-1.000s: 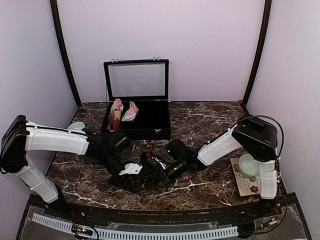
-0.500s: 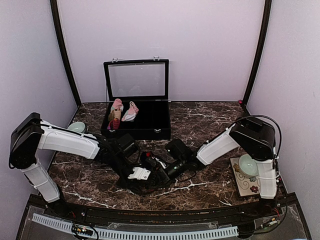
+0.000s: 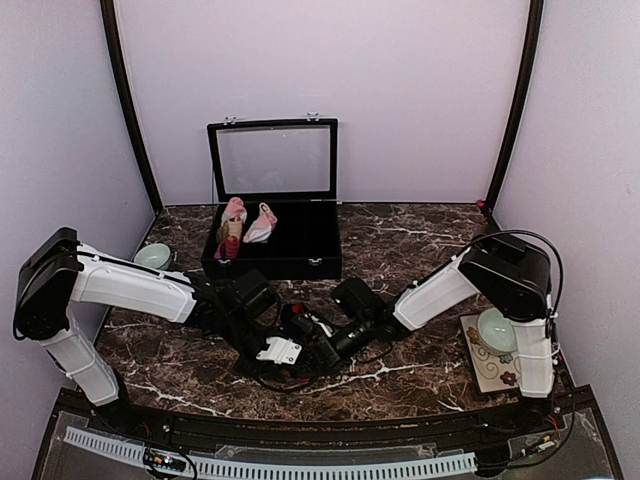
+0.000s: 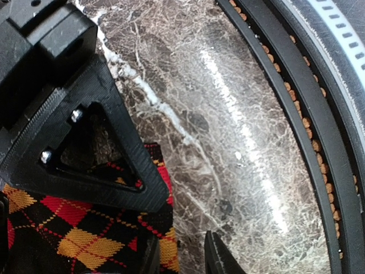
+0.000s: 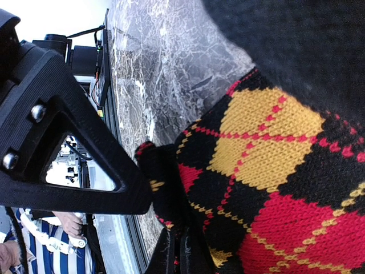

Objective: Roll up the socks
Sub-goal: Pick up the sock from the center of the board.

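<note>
The black argyle sock [image 3: 297,330] lies on the marble near the front middle, mostly under both grippers. In the left wrist view its red and yellow diamonds [image 4: 85,228] fill the lower left. My left gripper [image 4: 182,260] stands open, one finger over the sock's edge and the other over bare marble. My right gripper [image 5: 181,260] is shut on a fold of the argyle sock [image 5: 268,171], right beside the left gripper [image 3: 283,352]. The pink sock [image 3: 263,224] lies in the black case at the back.
The black case [image 3: 300,268] stands open at the back, with an upright pink-topped roll [image 3: 231,232] inside. A pale green bowl [image 3: 152,256] sits at the left. Another bowl [image 3: 497,328] rests on a patterned mat at the right. A ribbed rail [image 4: 319,114] runs along the front edge.
My left arm has swung right, bringing its gripper in against the right gripper over the sock, and its jaws have widened a little. The right arm has stayed put.
</note>
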`<state>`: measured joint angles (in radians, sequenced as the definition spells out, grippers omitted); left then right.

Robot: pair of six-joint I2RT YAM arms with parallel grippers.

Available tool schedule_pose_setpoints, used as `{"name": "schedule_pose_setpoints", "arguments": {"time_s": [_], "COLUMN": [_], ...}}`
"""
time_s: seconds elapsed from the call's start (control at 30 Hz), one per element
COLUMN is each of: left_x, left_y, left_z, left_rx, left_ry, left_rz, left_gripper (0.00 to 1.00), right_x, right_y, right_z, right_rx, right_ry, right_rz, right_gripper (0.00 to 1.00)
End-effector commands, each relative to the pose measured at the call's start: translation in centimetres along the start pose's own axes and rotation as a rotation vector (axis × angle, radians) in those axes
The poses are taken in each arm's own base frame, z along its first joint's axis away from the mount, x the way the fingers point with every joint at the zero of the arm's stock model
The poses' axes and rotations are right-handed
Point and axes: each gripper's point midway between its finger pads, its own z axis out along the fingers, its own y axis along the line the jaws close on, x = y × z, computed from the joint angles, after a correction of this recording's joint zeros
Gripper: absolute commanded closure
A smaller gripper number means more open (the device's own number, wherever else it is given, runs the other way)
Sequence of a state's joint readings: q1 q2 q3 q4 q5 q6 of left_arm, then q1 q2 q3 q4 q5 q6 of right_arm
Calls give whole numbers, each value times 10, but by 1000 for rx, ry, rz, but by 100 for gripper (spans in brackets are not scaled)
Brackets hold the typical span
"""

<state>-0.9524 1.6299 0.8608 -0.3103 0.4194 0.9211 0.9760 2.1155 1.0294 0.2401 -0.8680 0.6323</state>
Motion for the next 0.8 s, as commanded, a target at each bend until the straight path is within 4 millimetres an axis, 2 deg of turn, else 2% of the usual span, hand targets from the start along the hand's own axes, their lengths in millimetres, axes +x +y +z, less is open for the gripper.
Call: {"name": "schedule_pose_setpoints", "arguments": {"time_s": [0.0,0.3,0.6,0.67,0.77], "left_x": [14,33,54,57,57], "left_y": [-1,-9,-5,-8,-16], "left_z": [8,18,30,30,30], "left_rx": [-10,15,7,23,65], "left_ry": [54,112,206,219,220], "left_rz": [12,-4,-45,-49,-63], "left_gripper": [71,71,68,71,85], "right_x": [73,68,67,68,64], "right_y": [-93,-87,-83,-83,-81], "right_z": [-4,-4,-6,-6,-7], "right_rx": [288,263,256,253,250], "right_ry": [121,104,101,98,81], "right_rz": [311,313,310,312,302], "right_gripper": [100,100,100,100,100]}}
